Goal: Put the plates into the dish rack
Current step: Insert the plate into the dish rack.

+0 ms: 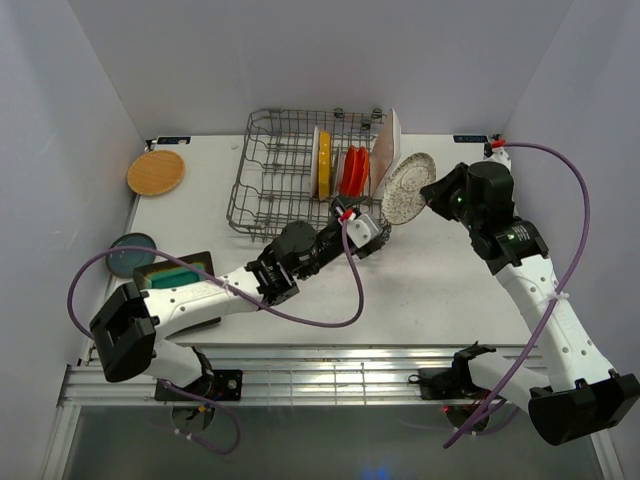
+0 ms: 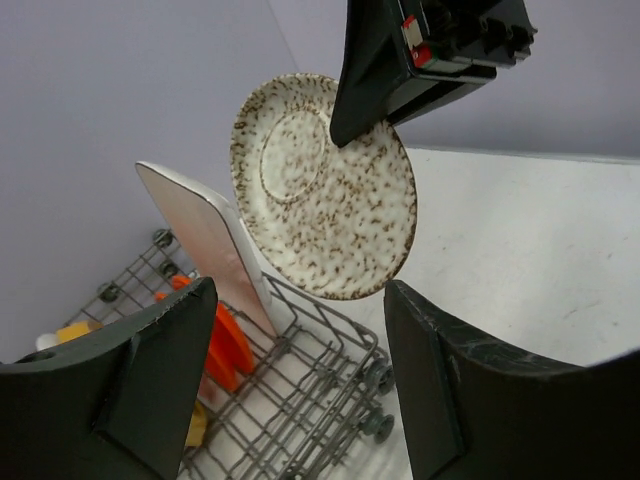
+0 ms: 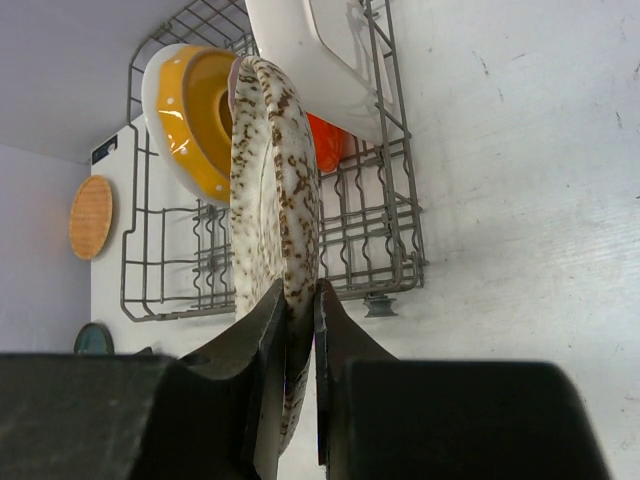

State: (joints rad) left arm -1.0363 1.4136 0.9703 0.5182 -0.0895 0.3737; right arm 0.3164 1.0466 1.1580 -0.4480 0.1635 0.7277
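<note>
My right gripper (image 3: pixel 298 295) is shut on the rim of a pale speckled plate (image 3: pixel 275 170), holding it on edge just off the right end of the dish rack (image 1: pixel 243 180). Standing in the rack are a yellow plate (image 1: pixel 323 165), two orange-red plates (image 1: pixel 352 172) and a white rectangular plate (image 1: pixel 385 150). My left gripper (image 2: pixel 300 290) is open at the rack's near right corner, below the speckled plate (image 2: pixel 325 190), with nothing between its fingers.
A wooden plate (image 1: pixel 155 172) lies at the far left of the table. A dark teal plate (image 1: pixel 131 253) and a square teal plate (image 1: pixel 175 270) sit at the near left, beside the left arm. White walls enclose the table.
</note>
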